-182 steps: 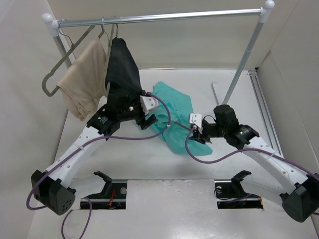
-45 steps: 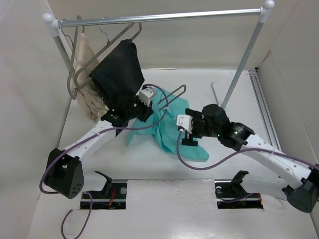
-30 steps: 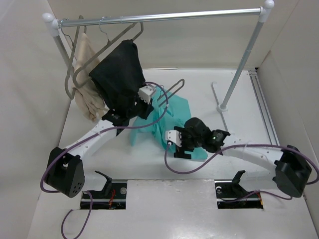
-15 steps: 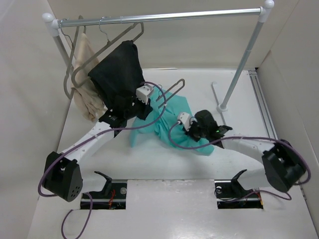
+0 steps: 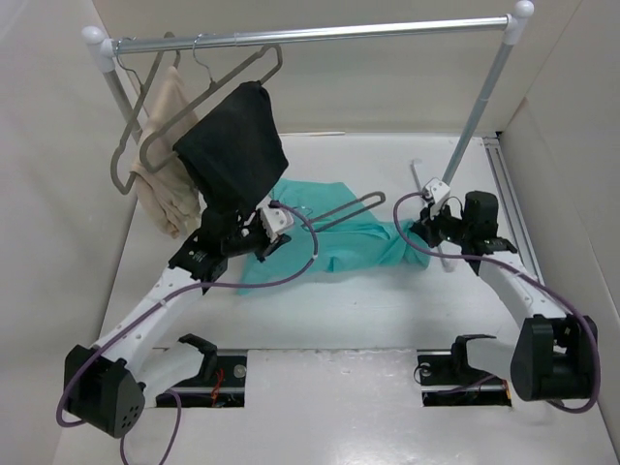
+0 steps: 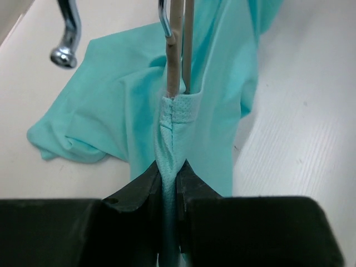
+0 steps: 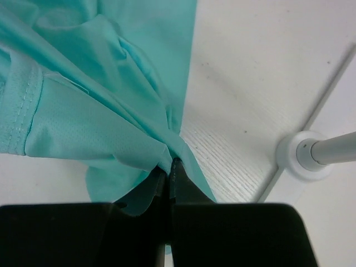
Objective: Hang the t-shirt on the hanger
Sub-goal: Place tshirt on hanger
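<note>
Now: L gripper [image 6: 169, 175] pinched tight on shirt [image 6: 122, 111] hem, hanger [image 6: 188, 50] rods entering hem; R gripper [image 7: 169, 167] clamped on shirt's far end.

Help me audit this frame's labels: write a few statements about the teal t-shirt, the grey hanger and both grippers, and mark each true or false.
1. The right gripper is shut on the teal short-sleeved t-shirt. True.
2. The thin grey-taupe triangular hanger hangs on the silver metal rail. False: it is down at the t-shirt, with its bars entering a hem.
3. The left gripper is open and holds nothing. False: it pinches the teal cloth.
4. A black cloth garment hangs from the rail. True.
</note>
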Controlling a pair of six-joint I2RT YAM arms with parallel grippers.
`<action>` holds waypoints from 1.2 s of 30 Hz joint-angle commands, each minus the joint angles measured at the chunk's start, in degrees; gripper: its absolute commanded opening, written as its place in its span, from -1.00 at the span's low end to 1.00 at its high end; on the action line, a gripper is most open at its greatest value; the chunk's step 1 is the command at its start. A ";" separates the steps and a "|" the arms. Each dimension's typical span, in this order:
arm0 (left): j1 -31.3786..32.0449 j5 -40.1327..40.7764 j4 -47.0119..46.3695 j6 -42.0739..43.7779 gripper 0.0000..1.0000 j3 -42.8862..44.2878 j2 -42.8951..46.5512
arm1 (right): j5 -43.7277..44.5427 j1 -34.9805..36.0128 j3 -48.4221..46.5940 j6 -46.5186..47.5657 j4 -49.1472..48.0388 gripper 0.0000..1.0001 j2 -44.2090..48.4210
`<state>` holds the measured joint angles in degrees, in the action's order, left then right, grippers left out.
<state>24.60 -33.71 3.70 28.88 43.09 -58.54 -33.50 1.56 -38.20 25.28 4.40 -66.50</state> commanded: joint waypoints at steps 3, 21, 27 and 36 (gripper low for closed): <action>-1.31 -3.73 5.43 15.91 -1.00 -1.61 4.14 | -6.83 -4.11 -7.32 3.02 -0.10 -1.00 -1.88; 0.35 6.53 12.82 30.98 -1.00 -2.40 0.54 | -11.58 -5.69 -13.75 6.71 5.62 -1.00 -1.97; 0.98 17.35 5.62 25.17 -1.00 -3.10 -2.98 | -16.42 -5.69 -16.30 11.37 10.26 -1.00 -2.49; 4.49 22.55 4.47 20.08 -1.00 0.67 -9.21 | -24.07 -2.01 -19.46 18.49 18.44 -1.00 -3.55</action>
<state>28.86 -17.30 6.81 52.58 41.19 -67.26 -54.30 -1.30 -53.95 38.81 20.43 -69.91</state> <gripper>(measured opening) 0.068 0.030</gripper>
